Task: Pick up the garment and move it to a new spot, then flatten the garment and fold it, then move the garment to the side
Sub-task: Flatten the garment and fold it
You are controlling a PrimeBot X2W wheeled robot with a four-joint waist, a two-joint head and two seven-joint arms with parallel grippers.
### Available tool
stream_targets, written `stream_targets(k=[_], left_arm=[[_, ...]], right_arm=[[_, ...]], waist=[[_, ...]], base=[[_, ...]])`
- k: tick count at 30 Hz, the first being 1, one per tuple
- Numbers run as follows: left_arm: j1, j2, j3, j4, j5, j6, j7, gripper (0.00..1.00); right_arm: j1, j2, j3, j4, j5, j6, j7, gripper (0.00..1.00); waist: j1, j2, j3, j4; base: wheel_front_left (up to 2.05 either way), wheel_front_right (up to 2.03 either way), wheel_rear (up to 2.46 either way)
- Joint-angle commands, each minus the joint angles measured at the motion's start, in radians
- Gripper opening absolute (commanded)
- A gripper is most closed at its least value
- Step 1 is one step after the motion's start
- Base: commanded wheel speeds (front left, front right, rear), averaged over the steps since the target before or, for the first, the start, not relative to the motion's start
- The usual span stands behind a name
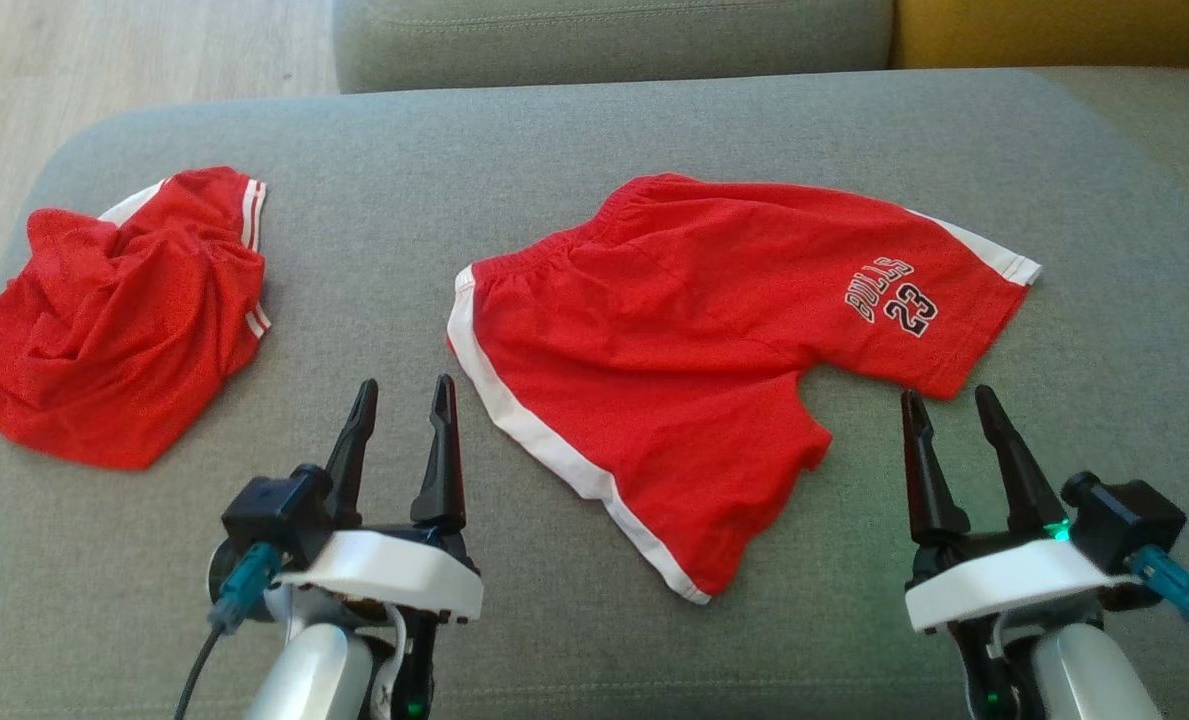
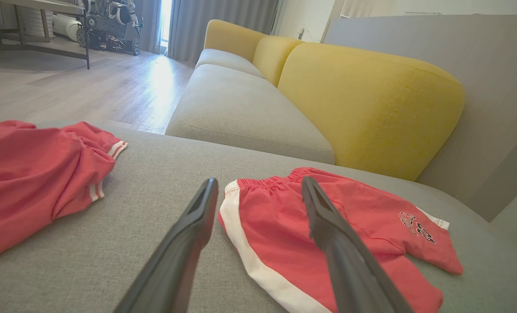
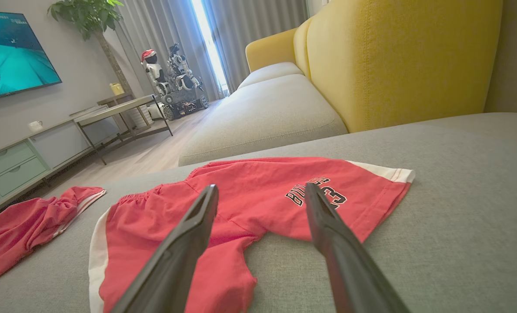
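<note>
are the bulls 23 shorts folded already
No, the shorts lie spread out in a single layer on the grey cushion, with both legs apart.

floor: pale wood (image 2: 67, 91) | sofa: grey seat (image 2: 241, 108), yellow back (image 2: 371, 108)

2 red garments (1 pr shorts (image 1: 674, 350), 1 crumpled piece (image 1: 114, 320)), 1 TV (image 3: 10, 52), 1 plant (image 3: 84, 13).
</note>
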Motion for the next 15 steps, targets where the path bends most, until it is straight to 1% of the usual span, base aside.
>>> stream_targets(k=[1,4,7,15], left_arm=[[-0.035,0.002,0.024,-0.029,0.002,0.005,-0.005,1.00],[-0.042,0.002,0.025,-0.028,0.003,0.003,-0.005,1.00],[-0.050,0.002,0.024,-0.028,0.002,0.002,-0.005,1.00],[-0.062,0.002,0.013,-0.020,0.003,-0.003,-0.005,1.00]], right_arm=[[-0.035,0.006,0.025,-0.047,-0.009,-0.001,0.004,1.00],[-0.034,0.009,0.023,-0.054,-0.010,-0.001,0.016,1.00],[-0.040,0.010,0.027,-0.036,0.005,-0.001,0.052,1.00],[-0.091,0.010,0.072,0.102,-0.013,-0.001,0.144,1.00]], waist=[[0.0000,0.0000,0.001,0.002],[0.0000,0.0000,0.006,0.010],[0.0000,0.0000,0.012,0.020],[0.0000,0.0000,0.046,0.061]], base=[[0.00,0.00,0.00],[0.00,0.00,0.00],[0.00,0.00,0.00],[0.00,0.00,0.00]])
